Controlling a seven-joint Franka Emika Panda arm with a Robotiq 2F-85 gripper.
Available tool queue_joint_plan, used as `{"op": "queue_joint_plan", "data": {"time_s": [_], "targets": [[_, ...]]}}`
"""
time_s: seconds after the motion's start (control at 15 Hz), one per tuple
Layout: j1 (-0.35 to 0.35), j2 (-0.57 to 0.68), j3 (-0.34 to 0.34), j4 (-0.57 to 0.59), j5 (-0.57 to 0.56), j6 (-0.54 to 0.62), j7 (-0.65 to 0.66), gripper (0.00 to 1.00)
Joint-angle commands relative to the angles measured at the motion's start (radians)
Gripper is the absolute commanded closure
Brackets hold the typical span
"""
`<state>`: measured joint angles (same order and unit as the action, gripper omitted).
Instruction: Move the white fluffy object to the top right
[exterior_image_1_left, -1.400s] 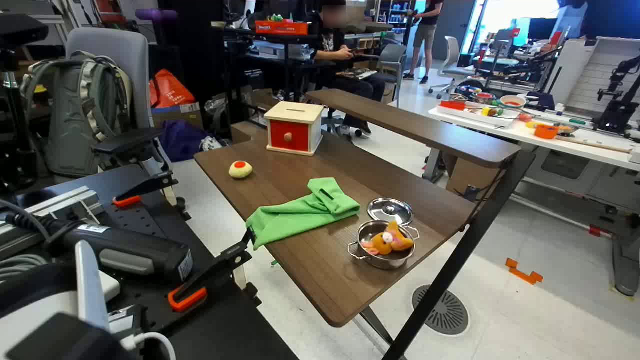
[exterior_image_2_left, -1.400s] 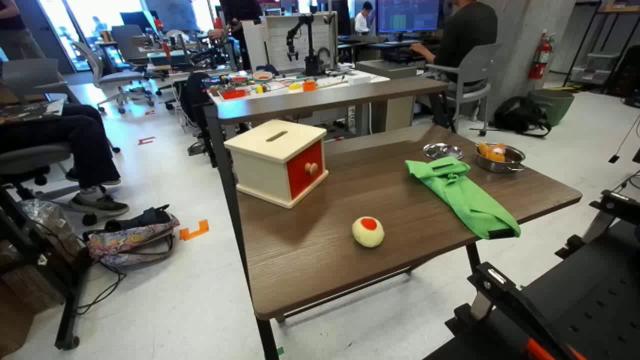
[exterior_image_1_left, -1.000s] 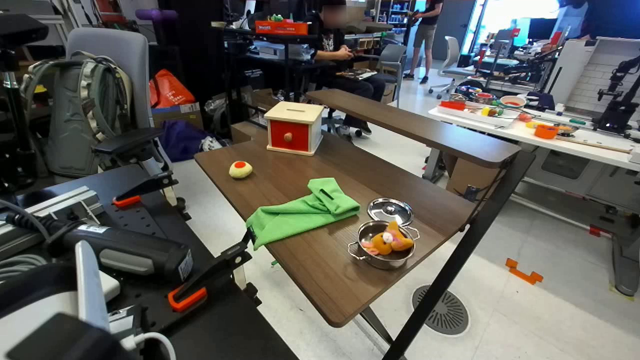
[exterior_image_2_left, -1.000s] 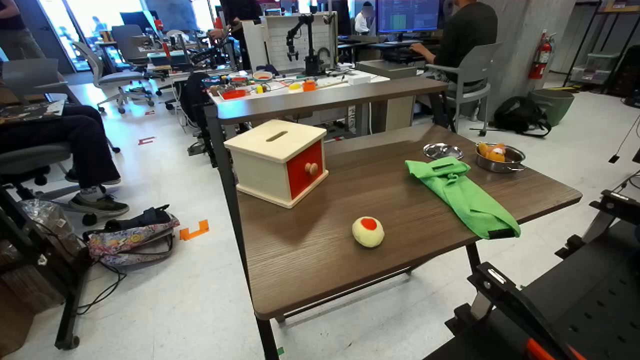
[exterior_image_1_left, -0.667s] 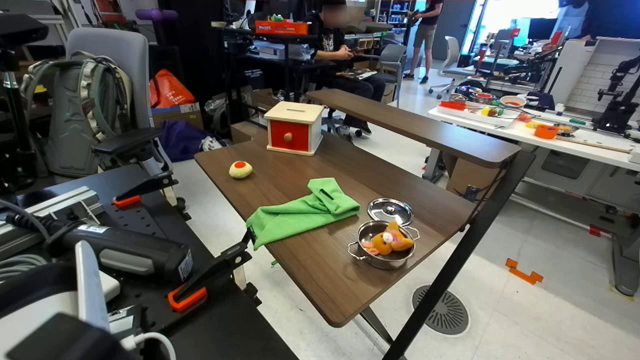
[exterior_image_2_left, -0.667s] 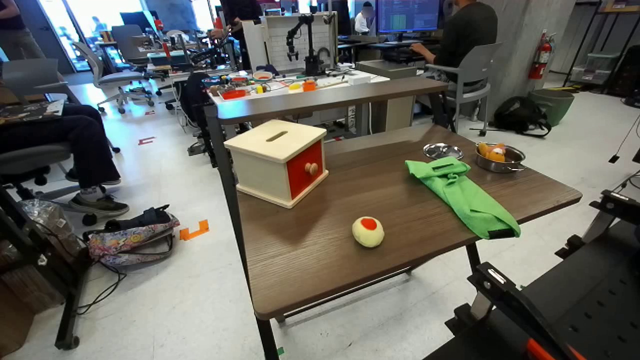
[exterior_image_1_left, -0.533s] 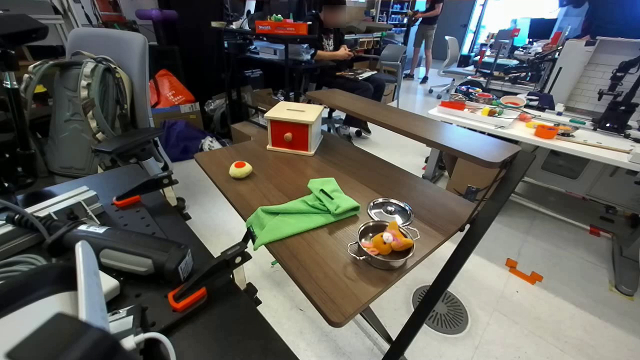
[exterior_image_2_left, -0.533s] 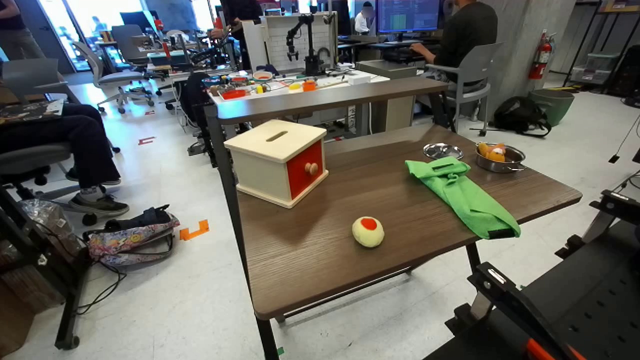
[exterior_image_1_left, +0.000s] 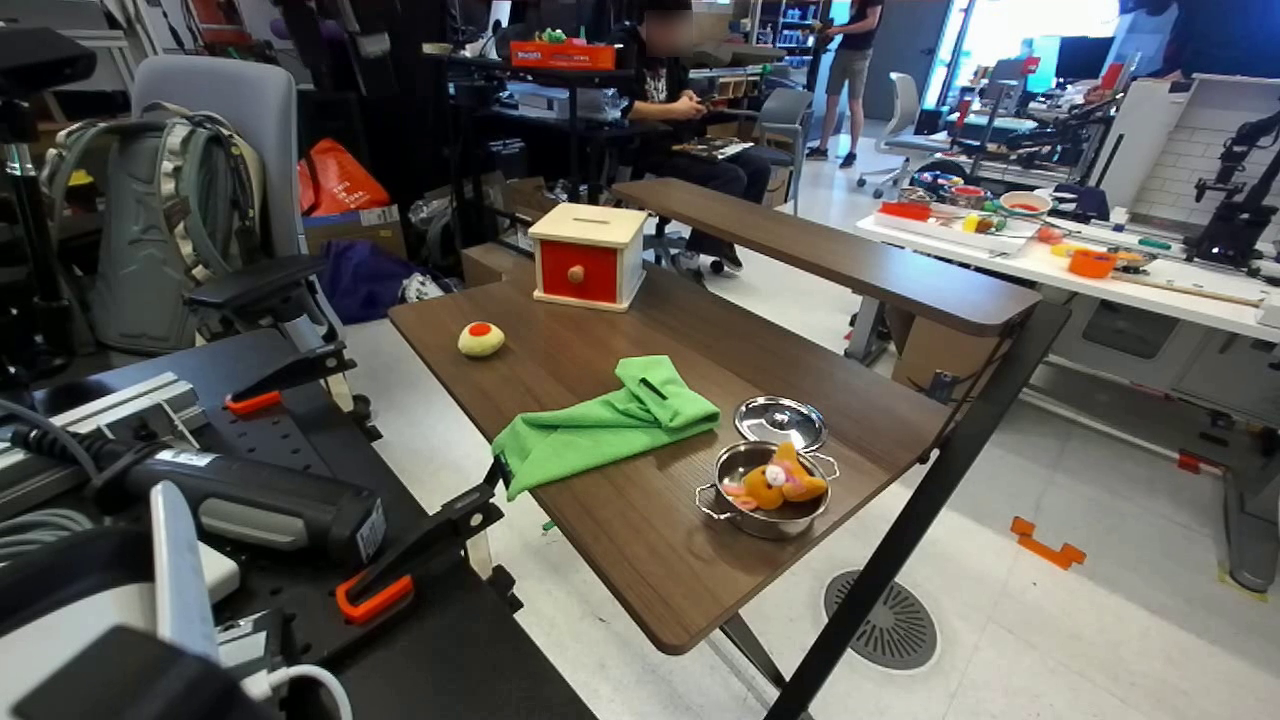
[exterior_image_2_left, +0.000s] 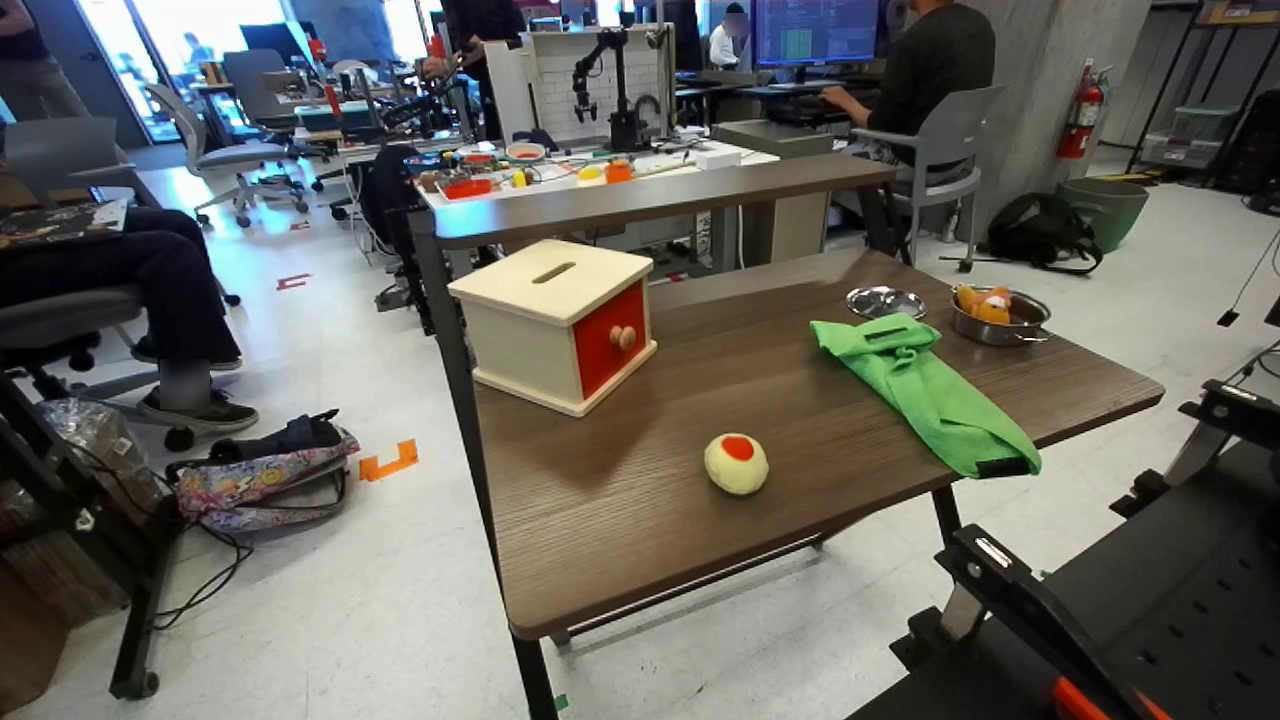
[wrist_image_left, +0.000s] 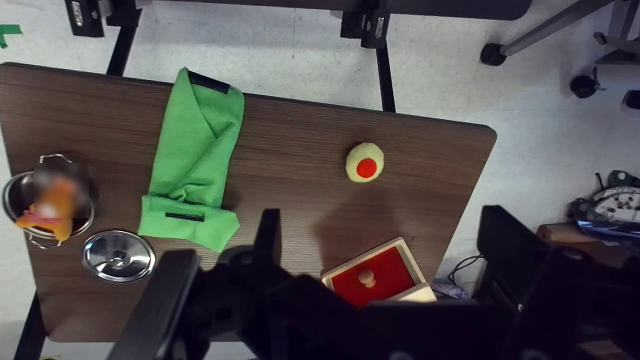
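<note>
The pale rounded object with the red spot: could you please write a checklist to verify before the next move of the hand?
1. The hand is open: ok, its jaws stand apart.
2. The pale rounded object stands free: ok, it touches neither the green cloth nor the wooden box.
3. It lies between the jaws: not ok, the wrist view shows it beyond their tips.
4. It is the "white fluffy" thing: cannot tell, it looks pale yellow, its texture unclear.
5. The "top right" goal is known: cannot tell, nothing shows whose right is meant.
</note>
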<state>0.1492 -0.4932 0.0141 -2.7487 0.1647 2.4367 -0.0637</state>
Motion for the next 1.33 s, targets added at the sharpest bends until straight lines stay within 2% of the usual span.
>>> {"op": "queue_joint_plan", "data": {"time_s": [0.0, 0.13, 0.47, 0.87, 1.27], "targets": [[0.047, 0.258, 0.021, 0.114, 0.071, 0.120, 0.015, 0.00], [0.046, 0.377, 0.042, 0.167, 0.078, 0.150, 0.032, 0.00], [0.026, 0.666, 0.090, 0.324, 0.007, 0.226, 0.138, 0.00], [0.075, 0.941, 0.047, 0.540, -0.133, 0.215, 0.321, 0.00], [0.127, 1.092, 0.016, 0.669, -0.164, 0.150, 0.389, 0.00]]}}
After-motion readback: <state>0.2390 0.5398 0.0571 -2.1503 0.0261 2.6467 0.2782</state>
